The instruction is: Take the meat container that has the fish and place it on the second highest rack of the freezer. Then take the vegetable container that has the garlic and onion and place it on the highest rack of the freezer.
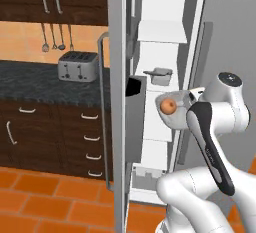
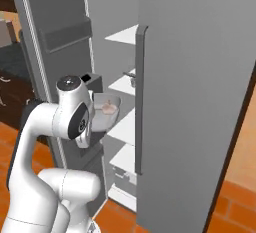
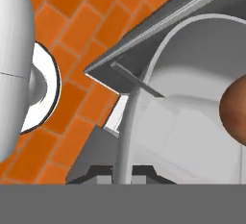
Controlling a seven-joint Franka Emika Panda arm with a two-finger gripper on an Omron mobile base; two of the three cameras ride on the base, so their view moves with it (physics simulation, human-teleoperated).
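The arm rose from the lower right of the left base view and bent toward the open freezer (image 1: 165, 52) in the middle of the frame. At the end of the arm, centre-right in that view, hung the vegetable tray (image 1: 172, 111), tipped so its inside faced the camera, with the onion (image 1: 169, 106) sitting against its wall. The gripper itself was hidden behind the arm's wrist there. In the hand view the tray's rim (image 3: 126, 136) ran up from the bottom centre, right where the fingertips would be, and the jaws were pressed nearly together, pinching that rim. The onion filled the right edge of that view, and orange floor tiles (image 3: 67, 31) showed at the upper left.

In the right base view the tray appeared left of centre, just beside the arm's upper joint, with the onion (image 2: 107, 108) lying in it. It was level with the gap in front of the freezer's middle shelves, not resting on any of them.

Higher up in the left base view, another tray (image 1: 160, 75) sat on a white shelf (image 1: 155, 84) inside the freezer; I could not make out what was in it. The freezer door (image 1: 117, 102) stood open, cutting down the middle of the frame. At the left a toaster (image 1: 77, 66) stood on the dark counter (image 1: 30, 84).
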